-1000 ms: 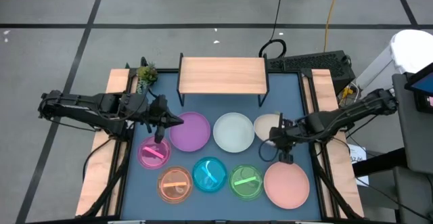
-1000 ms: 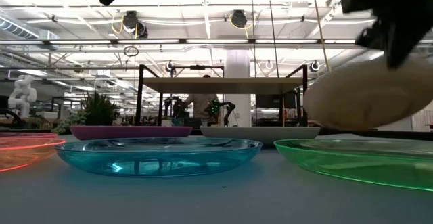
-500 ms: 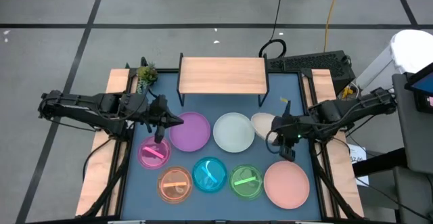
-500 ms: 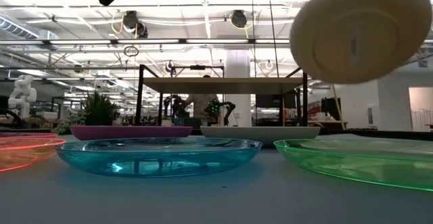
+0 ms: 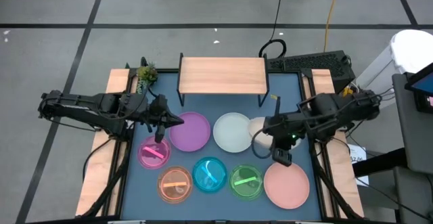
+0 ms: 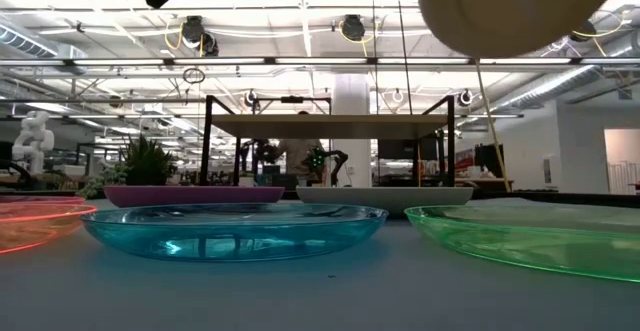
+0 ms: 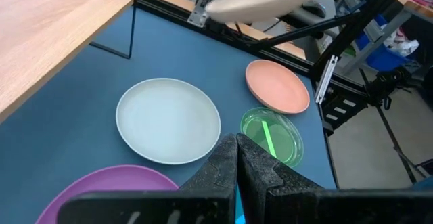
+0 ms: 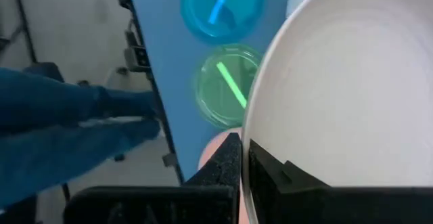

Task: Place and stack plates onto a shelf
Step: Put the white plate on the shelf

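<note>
Presently the shelf (image 5: 222, 75) carries nothing; its light-wood board is bare in the high view, so no plate has yet been placed or stacked.

The right gripper (image 5: 279, 143) is clamped on the rim of the beige plate (image 5: 258, 127), held clear of the tabletop (image 5: 284, 88). In the low view that plate (image 6: 515, 9) hangs tilted, higher than the shelf board (image 6: 328, 125). The right wrist view shows its pale inner face (image 8: 345, 95) filling most of the frame, the fingers pinched on its edge.

The left gripper (image 5: 165, 121) hovers with fingers together, holding nothing, above the edge of the purple plate (image 5: 191, 130); the left wrist view confirms the closed fingers (image 7: 237, 173).

Seven plates lie on the tabletop:
- white plate (image 5: 233, 131), beside the purple one, in front of the shelf;
- large pink plate (image 5: 287, 185), near corner on the right;
- small pink plate (image 5: 153, 152), orange plate (image 5: 175, 184), blue plate (image 5: 209, 173) and green plate (image 5: 246, 181), along the near side.

Assessment: the task is at its first transfer, one plate lifted and not yet delivered. All eight remain to be set on the shelf. Stacking will be necessary, judging by the board's width against the large plates.
</note>
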`<state>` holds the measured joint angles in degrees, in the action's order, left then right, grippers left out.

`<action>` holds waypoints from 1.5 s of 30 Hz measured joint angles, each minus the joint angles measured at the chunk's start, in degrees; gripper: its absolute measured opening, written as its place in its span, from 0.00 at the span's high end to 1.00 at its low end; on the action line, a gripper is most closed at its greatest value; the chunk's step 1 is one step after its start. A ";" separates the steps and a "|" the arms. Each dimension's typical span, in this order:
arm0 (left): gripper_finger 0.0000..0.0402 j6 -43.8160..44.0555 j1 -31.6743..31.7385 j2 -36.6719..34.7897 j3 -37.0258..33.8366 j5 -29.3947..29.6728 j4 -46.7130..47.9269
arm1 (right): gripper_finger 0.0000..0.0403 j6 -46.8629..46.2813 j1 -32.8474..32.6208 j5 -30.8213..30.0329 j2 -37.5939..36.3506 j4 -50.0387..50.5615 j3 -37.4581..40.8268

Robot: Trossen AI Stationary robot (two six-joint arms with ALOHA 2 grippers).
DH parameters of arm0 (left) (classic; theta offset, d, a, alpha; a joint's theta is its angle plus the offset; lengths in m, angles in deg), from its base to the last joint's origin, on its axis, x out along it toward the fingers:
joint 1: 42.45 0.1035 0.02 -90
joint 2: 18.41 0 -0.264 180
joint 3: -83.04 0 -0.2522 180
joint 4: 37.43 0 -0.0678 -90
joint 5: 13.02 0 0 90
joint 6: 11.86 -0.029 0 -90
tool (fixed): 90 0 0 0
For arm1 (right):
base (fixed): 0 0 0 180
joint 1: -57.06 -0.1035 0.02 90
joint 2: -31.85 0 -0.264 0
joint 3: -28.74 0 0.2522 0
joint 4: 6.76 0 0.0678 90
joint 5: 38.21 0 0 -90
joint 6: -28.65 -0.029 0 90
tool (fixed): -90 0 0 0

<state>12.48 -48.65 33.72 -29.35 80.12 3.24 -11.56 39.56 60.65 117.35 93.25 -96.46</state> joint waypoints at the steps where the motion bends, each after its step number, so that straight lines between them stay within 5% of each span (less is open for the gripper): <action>1: 0.99 0.00 0.00 -0.01 0.00 0.00 0.00 | 1.00 0.54 0.26 -0.02 1.21 1.39 -2.61; 12: 0.99 0.00 0.00 0.00 0.00 -0.02 0.02 | 1.00 0.65 1.02 -1.42 8.89 3.73 -18.37; 33: 0.99 0.82 0.00 0.00 0.00 -0.02 -0.07 | 1.00 25.56 18.65 -4.99 8.52 -2.62 -18.49; 45: 0.99 -1.22 0.00 0.00 0.00 0.69 -0.02 | 1.00 39.51 24.80 -17.05 8.53 -14.33 -18.49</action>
<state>11.26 -48.65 33.72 -29.35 80.81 3.22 27.95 64.36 43.60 125.88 78.92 -114.95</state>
